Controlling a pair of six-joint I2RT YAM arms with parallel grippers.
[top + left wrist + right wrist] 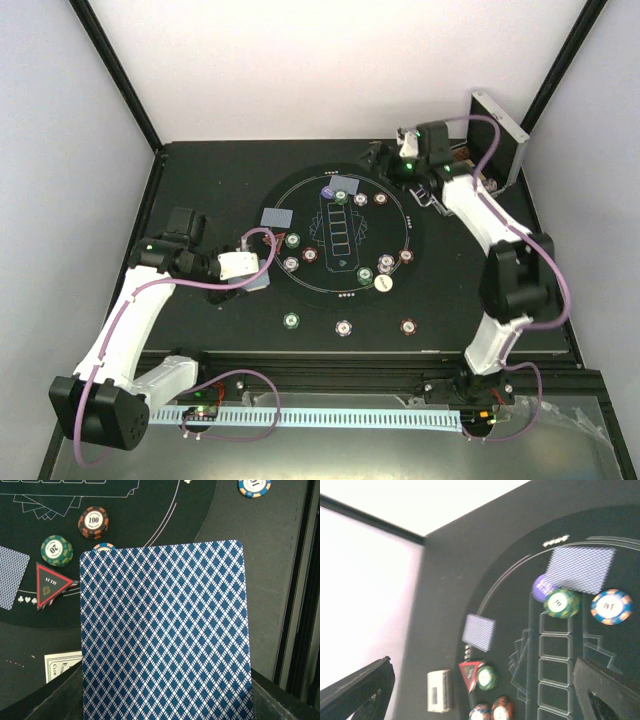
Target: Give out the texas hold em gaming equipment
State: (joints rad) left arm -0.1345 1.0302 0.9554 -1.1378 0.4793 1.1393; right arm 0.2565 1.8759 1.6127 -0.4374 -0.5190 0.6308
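Note:
My left gripper (250, 270) is shut on a deck of blue diamond-backed playing cards (165, 630) that fills the left wrist view, at the left rim of the round black mat (420, 235). A red triangle marker (50, 584), a green chip (56, 550) and a red-brown chip (93, 522) lie just beyond it. Two cards lie face down on the mat (277, 217) (345, 187). A purple button (542, 587) and a green chip (561, 603) sit by the far card (580, 570). Several chips ring the mat. My right gripper (405, 150) is open and empty, high above the mat's far right.
The silver case (500, 140) stands open at the back right, behind my right arm. A white button disc (383, 284) lies on the mat's near right. Three chips (291, 321) (343, 327) (408, 326) lie on the table in front of the mat. A white printed card (62, 664) lies under my left gripper.

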